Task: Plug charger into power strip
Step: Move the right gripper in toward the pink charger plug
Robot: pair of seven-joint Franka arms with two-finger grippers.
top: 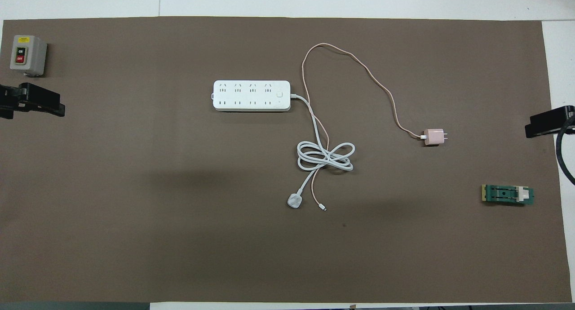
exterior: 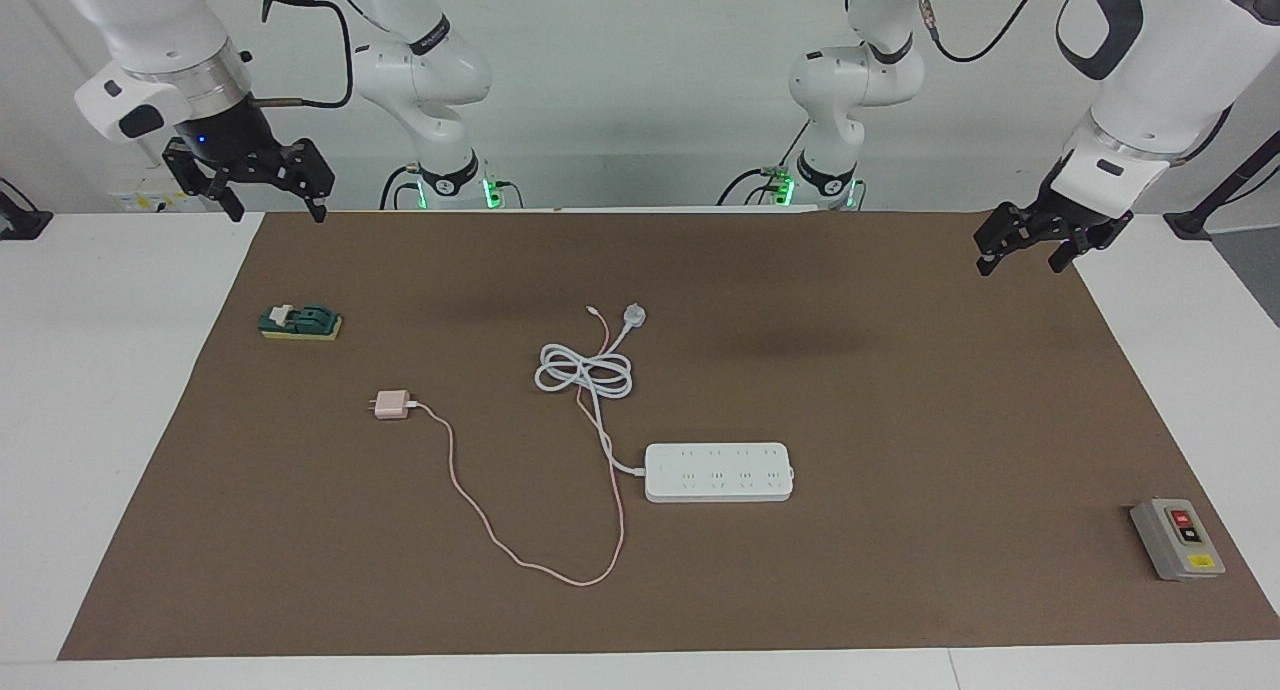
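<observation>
The pale pink charger (exterior: 392,405) lies on the brown mat (exterior: 900,420), prongs toward the right arm's end; it also shows in the overhead view (top: 434,137). Its thin pink cable (exterior: 470,510) loops away from the robots and back past the power strip. The white power strip (exterior: 718,472) (top: 251,95) lies flat mid-table, sockets up, a little farther from the robots than the charger. My right gripper (exterior: 278,213) (top: 539,126) hangs open and empty over the mat's edge at its end of the table. My left gripper (exterior: 1020,267) (top: 45,105) hangs open and empty over the mat's other end.
The strip's thick white cord (exterior: 585,370) is coiled nearer the robots, ending in a round white plug (exterior: 633,316). A grey box with red and black buttons (exterior: 1177,539) sits at the left arm's end. A green block (exterior: 300,322) lies at the right arm's end.
</observation>
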